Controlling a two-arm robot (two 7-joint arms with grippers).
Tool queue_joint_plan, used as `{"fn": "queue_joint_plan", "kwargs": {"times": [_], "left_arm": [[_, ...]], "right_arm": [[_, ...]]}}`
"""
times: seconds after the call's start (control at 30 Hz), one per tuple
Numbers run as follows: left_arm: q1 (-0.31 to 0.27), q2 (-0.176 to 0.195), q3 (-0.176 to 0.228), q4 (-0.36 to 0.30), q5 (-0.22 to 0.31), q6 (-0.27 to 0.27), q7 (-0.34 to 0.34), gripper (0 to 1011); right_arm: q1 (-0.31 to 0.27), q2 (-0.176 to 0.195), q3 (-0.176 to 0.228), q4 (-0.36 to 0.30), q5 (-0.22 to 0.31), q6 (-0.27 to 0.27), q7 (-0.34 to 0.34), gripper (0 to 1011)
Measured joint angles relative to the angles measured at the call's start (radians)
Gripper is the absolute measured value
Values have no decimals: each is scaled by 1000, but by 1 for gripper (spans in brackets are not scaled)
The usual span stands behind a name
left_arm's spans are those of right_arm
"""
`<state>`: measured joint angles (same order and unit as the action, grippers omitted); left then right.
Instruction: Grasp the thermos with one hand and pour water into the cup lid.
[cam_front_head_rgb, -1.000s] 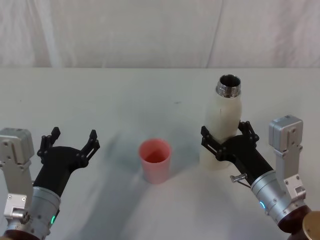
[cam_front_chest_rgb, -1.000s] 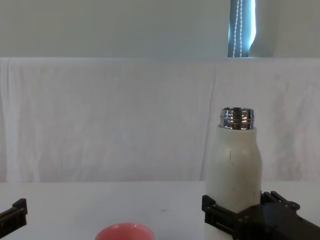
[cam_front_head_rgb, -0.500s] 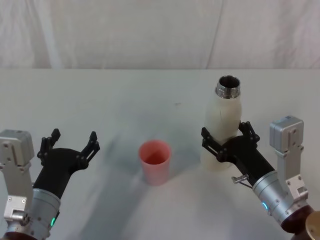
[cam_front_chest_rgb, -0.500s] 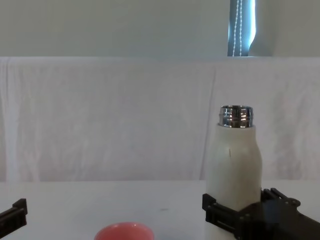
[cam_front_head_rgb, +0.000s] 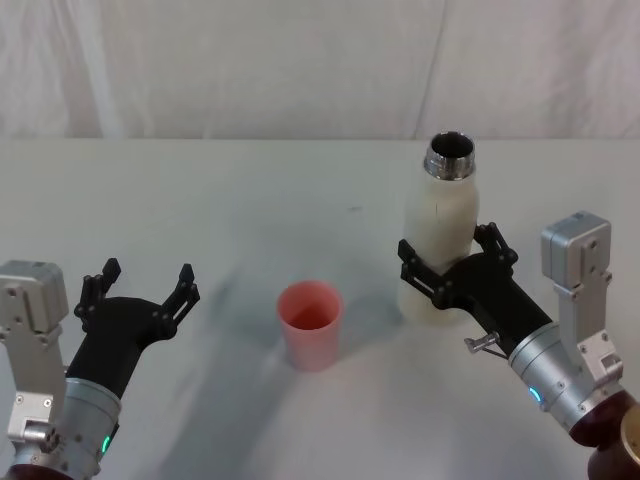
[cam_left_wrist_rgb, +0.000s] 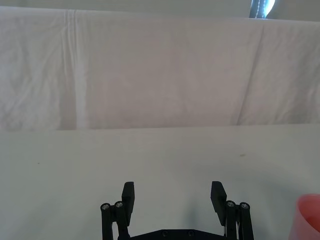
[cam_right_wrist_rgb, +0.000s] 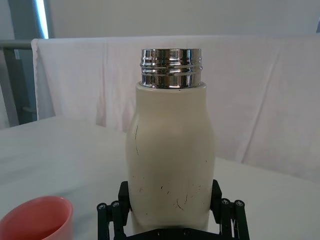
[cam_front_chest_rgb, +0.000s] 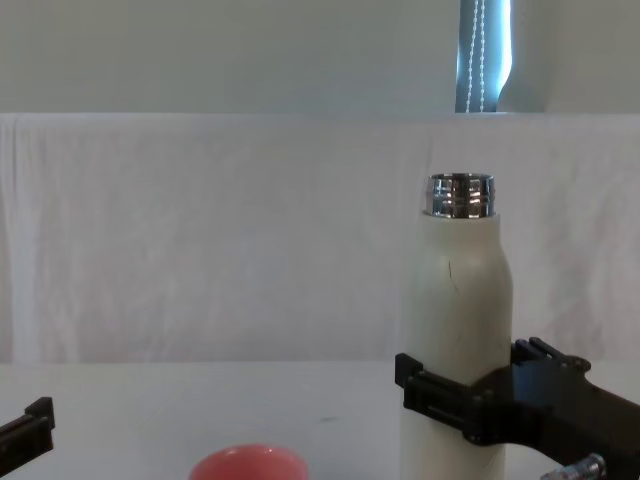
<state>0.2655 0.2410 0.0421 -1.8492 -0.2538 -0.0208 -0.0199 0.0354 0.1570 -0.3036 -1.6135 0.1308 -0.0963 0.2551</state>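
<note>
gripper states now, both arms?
Left gripper: open, holding nothing.
Right gripper: shut on the thermos, low on its body.

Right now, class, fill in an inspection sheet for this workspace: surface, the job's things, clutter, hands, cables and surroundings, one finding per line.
Surface: white table, bare around the items.
Job's things: thermos upright, cap off, chrome neck open; pink cup lid stands open side up, apart from the thermos, toward the robot's left of it.
Clutter: nothing seen.
Hands: right hand shut around the thermos's lower body; left hand open, holding nothing, left of the cup lid.
Cables: a short thin one at the right hand's wrist.
Surroundings: white cloth backdrop behind the table.
</note>
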Motion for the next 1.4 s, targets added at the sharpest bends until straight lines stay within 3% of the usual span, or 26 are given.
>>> {"fn": "queue_joint_plan", "kwargs": {"times": [0.33,0.8,1.4], "left_arm": [[0,0,0,0,0,0,0,1001],[0,0,0,0,0,0,0,1001],[0,0,0,0,0,0,0,1001]], "right_arm": [[16,27,-11,-15,-19,9,6,951],[27,60,-46,-36,-153,25,-31,951],[37,92,-40,-85,-250,53,-32,951]]}}
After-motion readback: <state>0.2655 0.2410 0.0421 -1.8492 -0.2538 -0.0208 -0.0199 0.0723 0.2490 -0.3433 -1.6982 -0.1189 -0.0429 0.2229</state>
